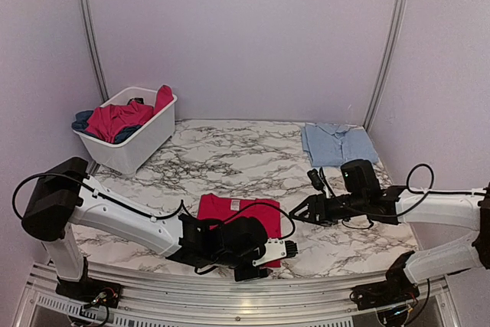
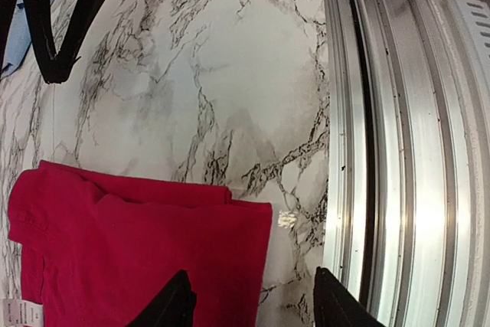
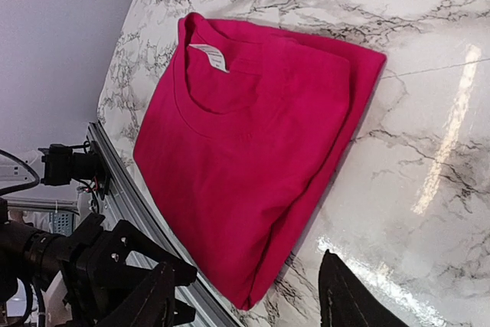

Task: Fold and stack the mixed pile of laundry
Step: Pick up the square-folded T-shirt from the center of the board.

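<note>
A folded red shirt [image 1: 233, 212] [image 2: 138, 250] [image 3: 253, 135] lies flat near the table's front edge, collar and label up. My left gripper [image 1: 260, 259] [image 2: 253, 305] hovers at its near right corner, open. One finger is over the red cloth and the other over bare marble. My right gripper [image 1: 300, 209] [image 3: 245, 300] stands open just right of the shirt, pointing at that same corner and holding nothing. A folded light blue shirt [image 1: 337, 143] lies at the back right. Red [image 1: 115, 119] and dark blue [image 1: 83, 122] garments fill the basket.
The white plastic basket [image 1: 145, 143] stands at the back left. A metal rail [image 2: 398, 151] runs along the table's near edge, close beside my left gripper. Pale walls enclose the marble table [image 1: 230, 158] on three sides.
</note>
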`<state>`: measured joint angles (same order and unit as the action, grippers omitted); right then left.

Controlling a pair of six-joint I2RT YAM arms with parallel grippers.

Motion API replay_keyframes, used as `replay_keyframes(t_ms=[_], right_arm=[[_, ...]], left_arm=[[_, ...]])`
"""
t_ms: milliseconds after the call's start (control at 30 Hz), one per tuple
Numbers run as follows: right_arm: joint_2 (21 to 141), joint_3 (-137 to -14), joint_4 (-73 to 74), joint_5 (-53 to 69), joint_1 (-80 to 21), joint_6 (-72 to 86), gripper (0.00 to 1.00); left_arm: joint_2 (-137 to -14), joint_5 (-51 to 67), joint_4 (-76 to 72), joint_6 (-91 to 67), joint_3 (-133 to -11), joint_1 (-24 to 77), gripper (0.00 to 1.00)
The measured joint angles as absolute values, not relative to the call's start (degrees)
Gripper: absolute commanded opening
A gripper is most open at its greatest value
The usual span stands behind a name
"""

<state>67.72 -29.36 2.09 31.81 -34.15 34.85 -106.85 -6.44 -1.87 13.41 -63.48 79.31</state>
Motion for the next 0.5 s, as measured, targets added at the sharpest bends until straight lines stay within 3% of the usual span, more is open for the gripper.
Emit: replay_keyframes(t_ms=[100,500], right_arm=[[67.0,-27.4,0.6,32.1,-34.2,36.3,0.59],[67.8,-23.3,-5.8,36.8,-34.2,42.0,0.61]], left_arm=[[-109.4,-5.3,-2.5,15.1,-65.1,79.6,0.51],[-116.1,-4.1,-5.9,17.7,-67.1,79.5,0.18]])
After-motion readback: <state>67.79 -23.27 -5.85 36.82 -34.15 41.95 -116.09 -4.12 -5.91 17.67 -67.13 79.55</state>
